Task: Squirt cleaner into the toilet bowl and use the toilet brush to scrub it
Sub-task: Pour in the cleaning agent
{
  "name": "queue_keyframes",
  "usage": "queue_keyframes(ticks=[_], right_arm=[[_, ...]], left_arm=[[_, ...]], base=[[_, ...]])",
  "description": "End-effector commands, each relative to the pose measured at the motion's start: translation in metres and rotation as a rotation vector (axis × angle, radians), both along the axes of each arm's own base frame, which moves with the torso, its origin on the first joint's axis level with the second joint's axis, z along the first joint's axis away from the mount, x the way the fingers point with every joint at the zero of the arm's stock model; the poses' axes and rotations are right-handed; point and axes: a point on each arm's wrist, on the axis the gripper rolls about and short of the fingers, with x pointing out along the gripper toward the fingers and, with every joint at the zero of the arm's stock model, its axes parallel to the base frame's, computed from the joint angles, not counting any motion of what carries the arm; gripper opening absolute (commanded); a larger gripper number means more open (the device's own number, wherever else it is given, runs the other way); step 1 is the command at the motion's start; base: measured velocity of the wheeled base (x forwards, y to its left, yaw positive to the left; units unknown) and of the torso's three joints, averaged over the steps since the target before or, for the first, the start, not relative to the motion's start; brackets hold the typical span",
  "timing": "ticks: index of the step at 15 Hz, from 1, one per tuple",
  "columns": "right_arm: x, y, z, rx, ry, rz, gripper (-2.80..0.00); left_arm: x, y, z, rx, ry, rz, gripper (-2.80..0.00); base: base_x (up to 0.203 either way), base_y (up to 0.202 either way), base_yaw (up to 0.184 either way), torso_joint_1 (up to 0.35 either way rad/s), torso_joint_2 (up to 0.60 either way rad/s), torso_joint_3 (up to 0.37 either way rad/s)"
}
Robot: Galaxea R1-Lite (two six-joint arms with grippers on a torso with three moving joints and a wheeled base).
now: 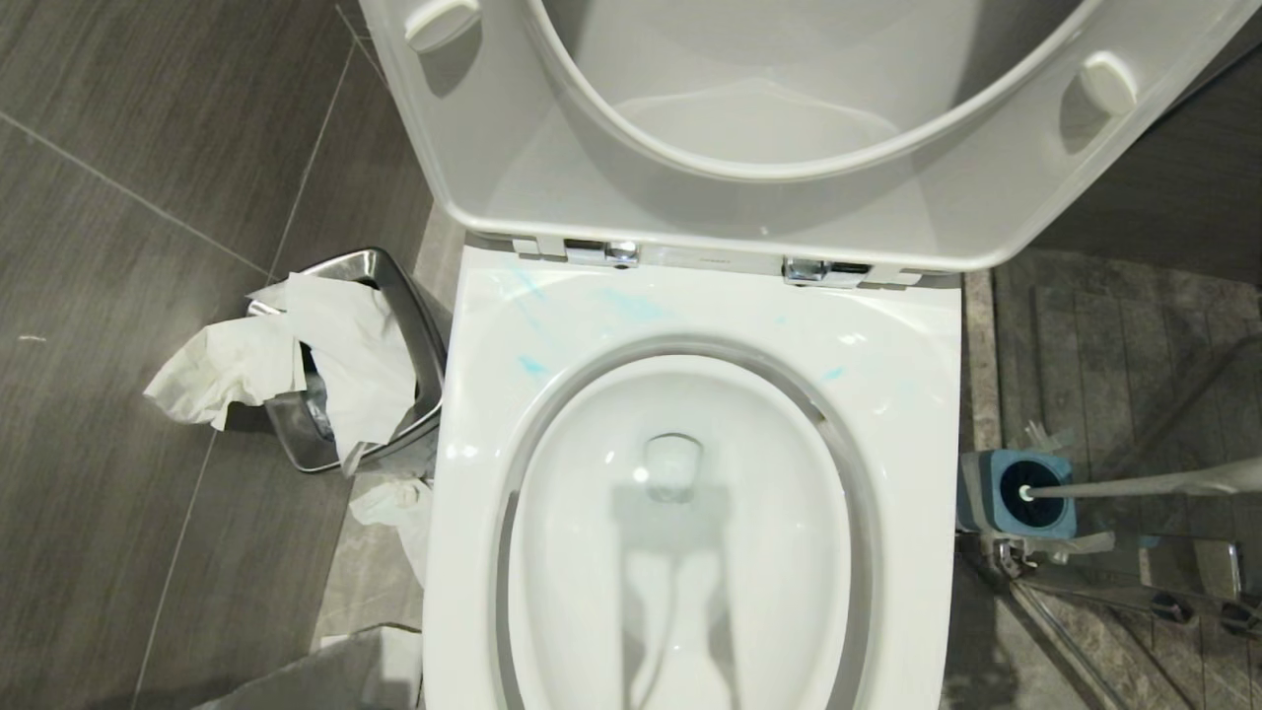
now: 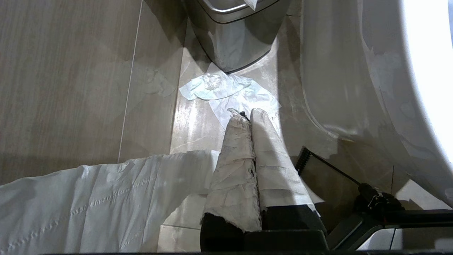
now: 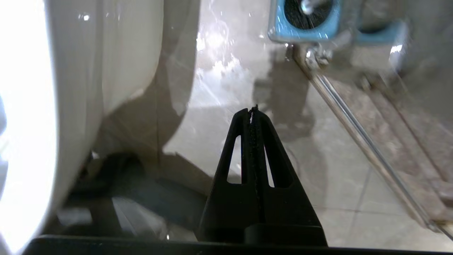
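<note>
Your 2 tools are clenched on nothing — left tool (image 2: 246, 117) near what looks like tissue (image 2: 226, 90), right tool (image 3: 253, 111) beside the toilet bowl (image 1: 493, 394); toilet brush (image 1: 1134, 485) in its holder (image 1: 986, 493).

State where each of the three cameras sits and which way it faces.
Head: up high, looking down into the toilet bowl; no arm shows.
Left wrist: low, facing floor, steel bin; shut left gripper shows.
Right wrist: low, facing floor, blue holder; shut right gripper shows.
Shared: head and right wrist both see the toilet brush in the holder.
</note>
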Motion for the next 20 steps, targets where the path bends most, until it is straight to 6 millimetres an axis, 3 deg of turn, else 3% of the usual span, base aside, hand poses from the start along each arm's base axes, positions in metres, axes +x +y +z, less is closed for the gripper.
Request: queue_keyframes(ticks=[1,3,6,9,12,15,20], right_arm=[[0.08,0.0,-0.006,0.022,0.112,-0.002,-2.8],[0.129,0.0,-0.015,0.042,0.045,0.009,-2.8],[0.187,0.001,-0.034,0.049,-0.135,0.03,-2.8],[0.224,0.001,-0.06,0.023,-0.261,0.049,-2.8],[0.259,-0.002,-0.063,-0.04,-0.361,0.053,-2.8],[0.279,-0.007,-0.077,-0.101,-0.355,0.064,-2.8],[0.291,-0.008,-0.099,-0.123,-0.306,0.082,-2.8]], left_arm=[[0.0,0.0,0.0,0.0,0.001,0.0,-2.8],[0.0,0.0,0.0,0.0,0.001,0.0,-2.8],[0.0,0.0,0.0,-0.001,0.001,0.0,-2.8],[0.0,0.0,0.0,0.0,0.001,0.0,-2.8],[0.0,0.0,0.0,-0.001,0.001,0.0,-2.8],[0.0,0.0,0.0,0.0,0.001,0.0,-2.8],[0.0,0.0,0.0,0.0,0.001,0.0,-2.8]], base=[[0.0,0.0,0.0,0.0,0.0,0.0],[0.0,0.0,0.0,0.0,0.0,0.0],[0.0,0.0,0.0,0.0,0.0,0.0],[0.0,0.0,0.0,0.0,0.0,0.0],[0.0,0.0,0.0,0.0,0.0,0.0],[0.0,0.0,0.0,0.0,0.0,0.0],[0.0,0.0,0.0,0.0,0.0,0.0]])
